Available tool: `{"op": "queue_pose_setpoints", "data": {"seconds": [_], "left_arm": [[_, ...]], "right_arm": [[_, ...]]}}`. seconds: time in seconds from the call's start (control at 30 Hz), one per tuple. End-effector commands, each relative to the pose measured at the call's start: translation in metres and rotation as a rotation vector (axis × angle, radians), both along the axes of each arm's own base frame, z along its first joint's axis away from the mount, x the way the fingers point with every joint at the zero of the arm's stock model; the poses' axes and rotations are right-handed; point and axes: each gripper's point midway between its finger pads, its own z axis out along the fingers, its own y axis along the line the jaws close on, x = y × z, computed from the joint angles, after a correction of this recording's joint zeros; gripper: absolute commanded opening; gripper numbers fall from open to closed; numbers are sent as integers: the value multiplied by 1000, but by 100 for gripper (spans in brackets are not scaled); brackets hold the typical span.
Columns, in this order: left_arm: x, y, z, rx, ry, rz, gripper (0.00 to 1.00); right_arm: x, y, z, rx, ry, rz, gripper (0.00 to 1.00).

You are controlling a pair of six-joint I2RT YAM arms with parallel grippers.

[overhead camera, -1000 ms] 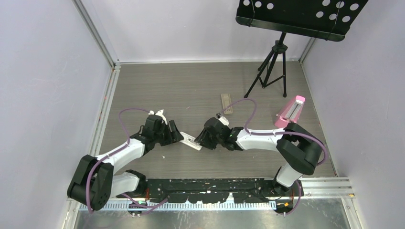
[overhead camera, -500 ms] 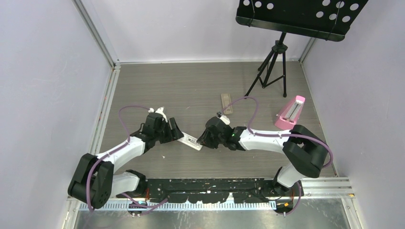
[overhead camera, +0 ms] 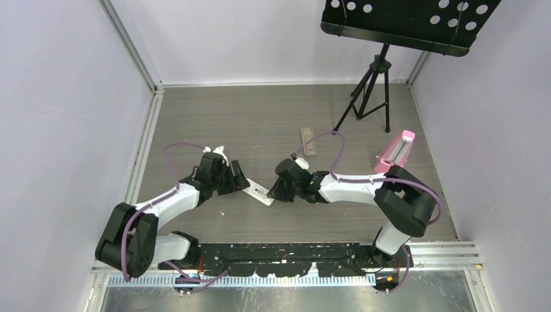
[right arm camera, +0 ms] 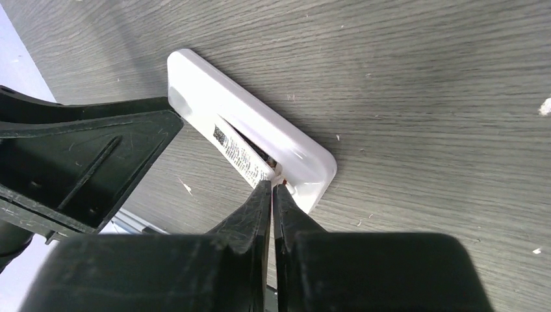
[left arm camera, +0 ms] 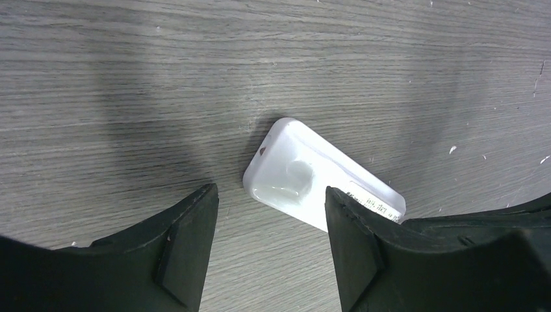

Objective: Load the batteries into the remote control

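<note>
The remote control [overhead camera: 258, 192] is a slim white bar lying flat on the wooden table, between my two grippers. Its upper face has a long narrow recess with a printed label [right arm camera: 235, 151]. My right gripper [right arm camera: 273, 183] is shut, its tips touching the end of that recess, where a tiny reddish bit shows. My left gripper [left arm camera: 269, 192] is open around the remote's other, dimpled end [left arm camera: 295, 175], and its right finger [left arm camera: 364, 240] covers part of the bar. No batteries can be made out. From above, the left gripper [overhead camera: 239, 181] and right gripper [overhead camera: 273, 194] nearly face each other.
A tan flat strip [overhead camera: 310, 141] lies farther back, mid-table. A pink wedge-shaped object [overhead camera: 395, 152] stands at the right by the right arm's elbow. A black music stand [overhead camera: 371, 91] stands on its tripod at the back right. Walls enclose three sides.
The right gripper's jaws have closed at the remote's right end, and it has stayed in place. The left gripper shifted a little toward the back. The remote stays put.
</note>
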Motion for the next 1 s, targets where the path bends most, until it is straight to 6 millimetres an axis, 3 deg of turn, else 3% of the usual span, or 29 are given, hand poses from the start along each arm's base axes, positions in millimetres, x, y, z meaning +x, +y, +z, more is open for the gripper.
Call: {"op": "queue_pose_setpoints", "data": {"seconds": [0.0, 0.23, 0.43, 0.57, 0.77, 0.97], "left_arm": [[10, -3, 9, -3, -38, -21, 62], [9, -4, 8, -2, -35, -28, 61], [10, -3, 9, 2, -41, -23, 60], [12, -3, 10, 1, -41, -20, 60], [12, -3, 10, 1, -40, -22, 58], [11, -5, 11, -12, -40, -29, 55]], "right_arm": [[10, 11, 11, 15, -40, 5, 9], [12, 11, 9, -6, -45, 12, 10], [10, 5, 27, 10, -75, 10, 29], [13, 1, 44, 14, -121, 13, 34], [14, 18, 48, 56, -130, 69, 15], [12, 23, 19, 8, -63, 73, 11]]}}
